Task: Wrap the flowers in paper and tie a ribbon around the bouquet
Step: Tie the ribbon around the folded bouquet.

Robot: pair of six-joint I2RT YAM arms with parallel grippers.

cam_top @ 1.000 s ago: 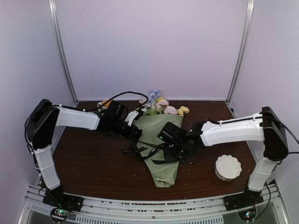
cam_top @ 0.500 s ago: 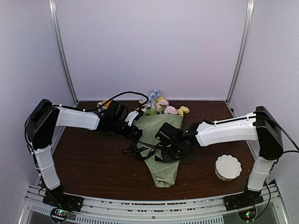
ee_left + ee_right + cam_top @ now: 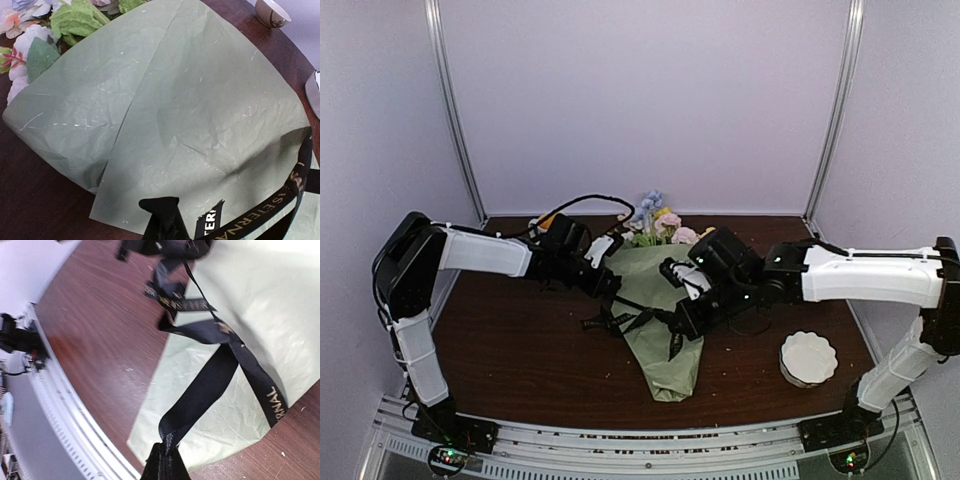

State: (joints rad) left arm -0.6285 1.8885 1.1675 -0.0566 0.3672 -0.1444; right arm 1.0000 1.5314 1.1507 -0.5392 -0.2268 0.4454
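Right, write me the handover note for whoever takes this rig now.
Left gripper: shut on one end of the ribbon, at the bouquet's left edge.
Right gripper: shut on another ribbon strand, stretched up off the paper.
Things: the bouquet lies on the table, flowers towards the far side, paper wrapped round them as a cone.
Done: the wrapping; the ribbon crosses the cone's middle.
Left: the ribbon looks loose and tangled, and no finished knot shows. Pull it snug and tie it.
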